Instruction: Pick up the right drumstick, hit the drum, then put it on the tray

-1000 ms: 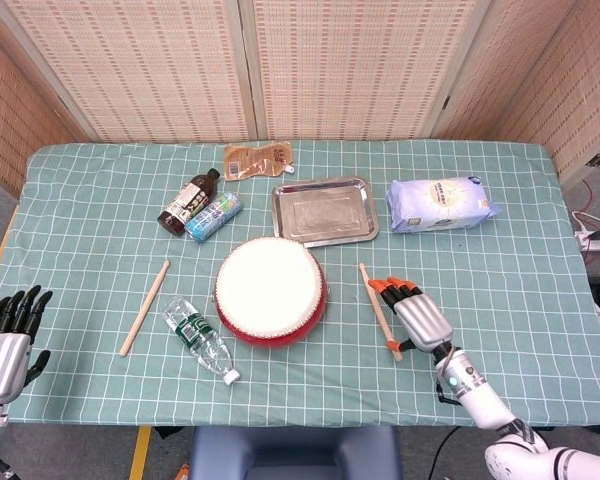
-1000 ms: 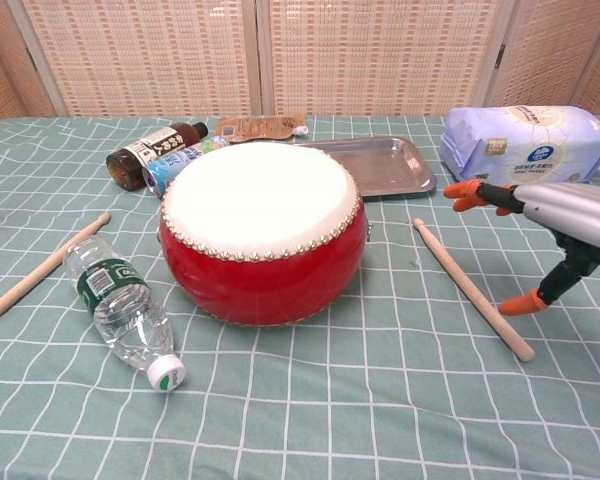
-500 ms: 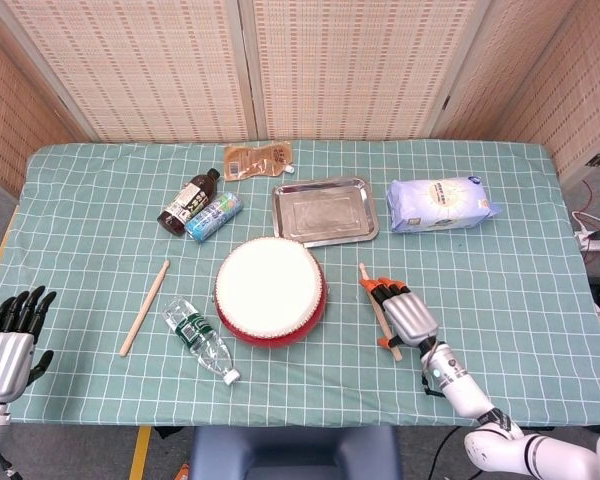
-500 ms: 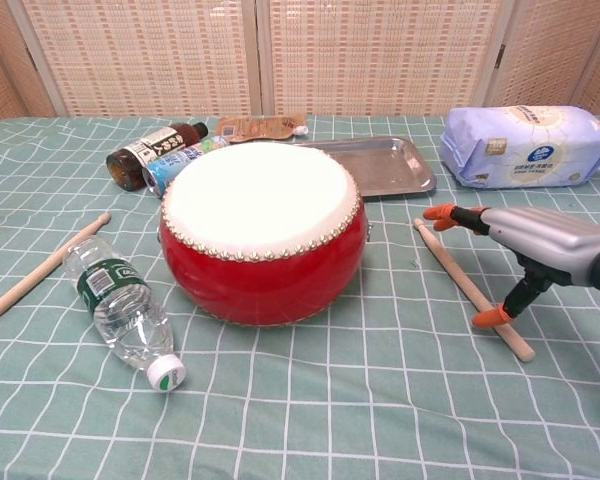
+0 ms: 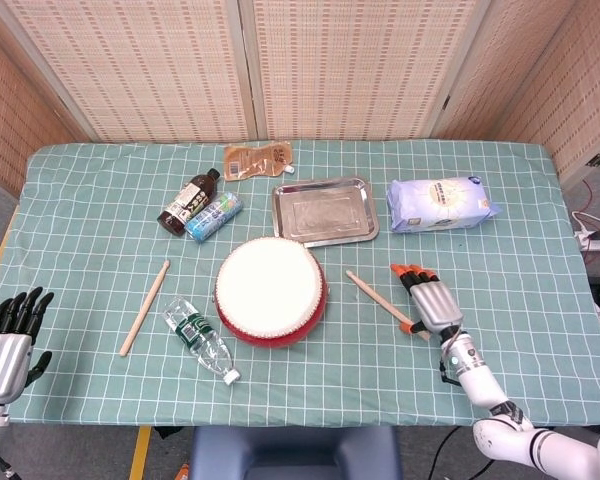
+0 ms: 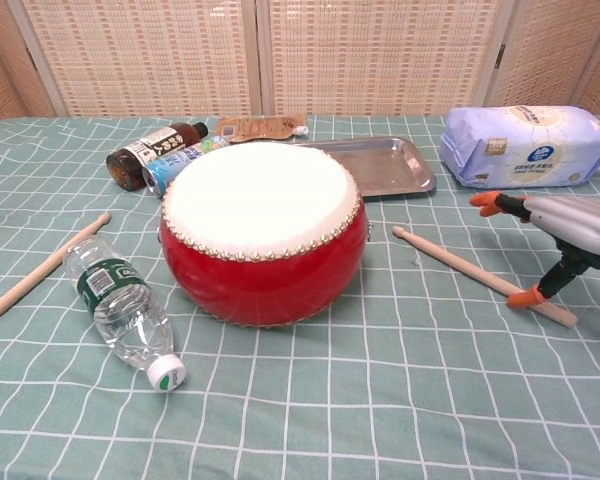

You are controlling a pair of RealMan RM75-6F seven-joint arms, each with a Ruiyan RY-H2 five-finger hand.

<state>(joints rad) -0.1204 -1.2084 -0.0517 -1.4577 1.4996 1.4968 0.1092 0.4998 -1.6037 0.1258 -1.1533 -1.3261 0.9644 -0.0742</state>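
Here my right hand sits low over the table, fingers spread wide and holding nothing; my thumb tip touches the near end of the right drumstick, which lies flat on the green checked cloth and slants away to my hand's left; just past its far tip is the red drum with its white top; further from my hand, behind the drum, lies the shiny tray; straight beyond my fingers rests a pale blue packet; far off to the side, my left hand hangs at the table edge, fingers apart, holding nothing.
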